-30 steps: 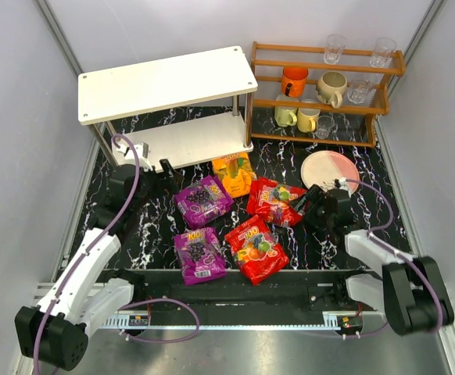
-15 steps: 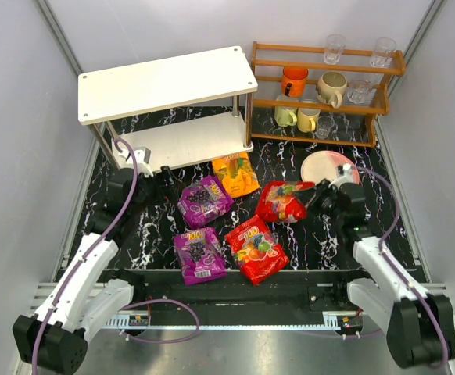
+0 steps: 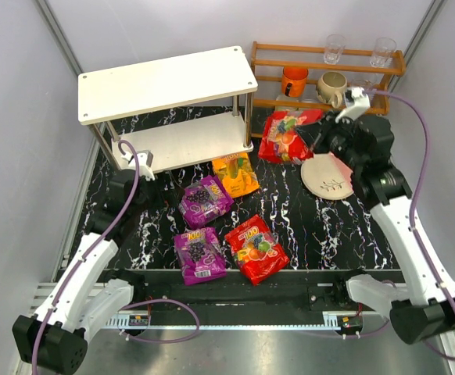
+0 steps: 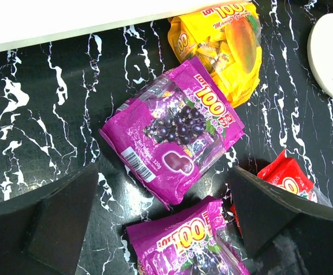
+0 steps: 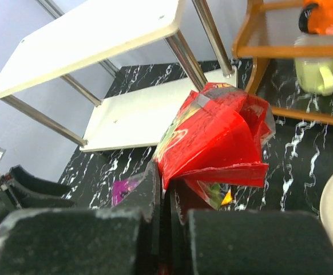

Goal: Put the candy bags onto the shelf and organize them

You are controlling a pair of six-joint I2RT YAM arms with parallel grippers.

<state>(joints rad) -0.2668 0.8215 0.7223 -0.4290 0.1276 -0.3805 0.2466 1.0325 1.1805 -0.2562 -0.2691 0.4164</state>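
Observation:
My right gripper (image 3: 315,137) is shut on the edge of a red candy bag (image 3: 284,134), which hangs in the air beside the right end of the white shelf (image 3: 167,82). In the right wrist view the red bag (image 5: 218,137) sticks up from the pinched jaws (image 5: 169,183), with the shelf's lower board (image 5: 149,117) behind it. On the table lie two purple bags (image 3: 205,201) (image 3: 199,255), a second red bag (image 3: 256,248) and an orange-yellow bag (image 3: 235,173). My left gripper (image 4: 163,171) stands open in the air to the left of the upper purple bag (image 4: 175,129).
A brown wooden rack (image 3: 325,94) with mugs and glasses stands at the back right, close behind the lifted bag. A pink-white plate (image 3: 329,176) lies on the table under my right arm. Grey walls close in both sides.
My right gripper shut on the red bag that lay by the plate and lifted it up and back toward the shelf's right end. The left gripper barely moved.

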